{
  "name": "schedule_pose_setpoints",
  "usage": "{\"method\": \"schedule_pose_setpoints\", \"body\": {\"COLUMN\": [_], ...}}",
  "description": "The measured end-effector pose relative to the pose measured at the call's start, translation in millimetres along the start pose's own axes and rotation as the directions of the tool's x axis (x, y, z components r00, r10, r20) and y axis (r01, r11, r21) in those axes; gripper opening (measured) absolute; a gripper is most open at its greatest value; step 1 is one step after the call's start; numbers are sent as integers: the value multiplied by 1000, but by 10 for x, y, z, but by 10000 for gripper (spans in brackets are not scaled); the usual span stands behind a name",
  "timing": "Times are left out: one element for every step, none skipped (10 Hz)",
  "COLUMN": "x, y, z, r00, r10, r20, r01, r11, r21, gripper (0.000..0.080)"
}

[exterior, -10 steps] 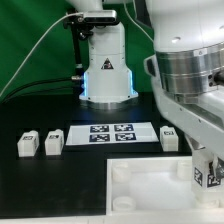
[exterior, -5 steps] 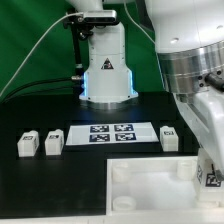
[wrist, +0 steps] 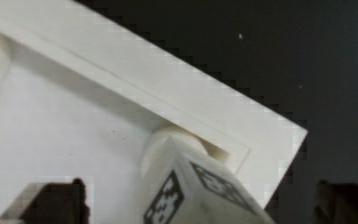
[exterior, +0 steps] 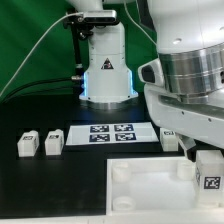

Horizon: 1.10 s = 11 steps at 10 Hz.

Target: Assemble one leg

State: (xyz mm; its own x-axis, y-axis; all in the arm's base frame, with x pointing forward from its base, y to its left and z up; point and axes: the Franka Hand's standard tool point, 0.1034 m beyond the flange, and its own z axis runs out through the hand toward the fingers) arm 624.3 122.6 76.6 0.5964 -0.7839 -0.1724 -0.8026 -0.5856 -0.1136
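One leg (exterior: 207, 180), a small white block with a marker tag, stands upright at the near right corner of the white tabletop (exterior: 145, 195). In the wrist view the leg (wrist: 197, 185) sits at a corner socket of the tabletop (wrist: 69, 120). My gripper (exterior: 207, 166) is right above it and straddles it. In the wrist view the gripper (wrist: 197, 205) is open, with a gap between each dark finger (wrist: 55, 203) and the leg. Three more legs lie on the table: two at the exterior view's left (exterior: 27, 144) (exterior: 53, 143) and one by the arm (exterior: 169, 138).
The marker board (exterior: 110, 133) lies flat between the loose legs, behind the tabletop. The arm's white base (exterior: 107, 70) stands at the back. The black table (exterior: 50, 185) shows to the left of the tabletop.
The hand has turned above the tabletop's right corner. The leg under it has turned too, and its tag now faces the exterior camera more squarely. The other legs have not moved.
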Motion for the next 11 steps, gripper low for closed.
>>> {"method": "schedule_pose_setpoints", "body": {"x": [2, 12, 55, 78, 85, 82, 79, 81, 89, 97, 104], "y": [2, 9, -20, -64, -56, -54, -55, -54, -49, -45, -39], "z": [2, -5, -51, -84, -79, -75, -75, -75, -76, -78, -79], "r00": [995, 970, 887, 769, 699, 705, 722, 721, 755, 834, 893], "r10": [-104, -242, -462, -640, -715, -709, -692, -693, -655, -552, -449], "r20": [0, -3, -12, -15, -8, -7, -9, -9, -14, -24, -33], "r01": [104, 242, 461, 636, 712, 706, 689, 690, 652, 549, 446], "r11": [995, 970, 885, 767, 697, 703, 720, 719, 754, 832, 892], "r21": [0, -18, -66, -84, -85, -83, -83, -83, -83, -80, -76], "gripper": [649, 649, 649, 649, 649, 649, 524, 388, 305, 305, 305]}}
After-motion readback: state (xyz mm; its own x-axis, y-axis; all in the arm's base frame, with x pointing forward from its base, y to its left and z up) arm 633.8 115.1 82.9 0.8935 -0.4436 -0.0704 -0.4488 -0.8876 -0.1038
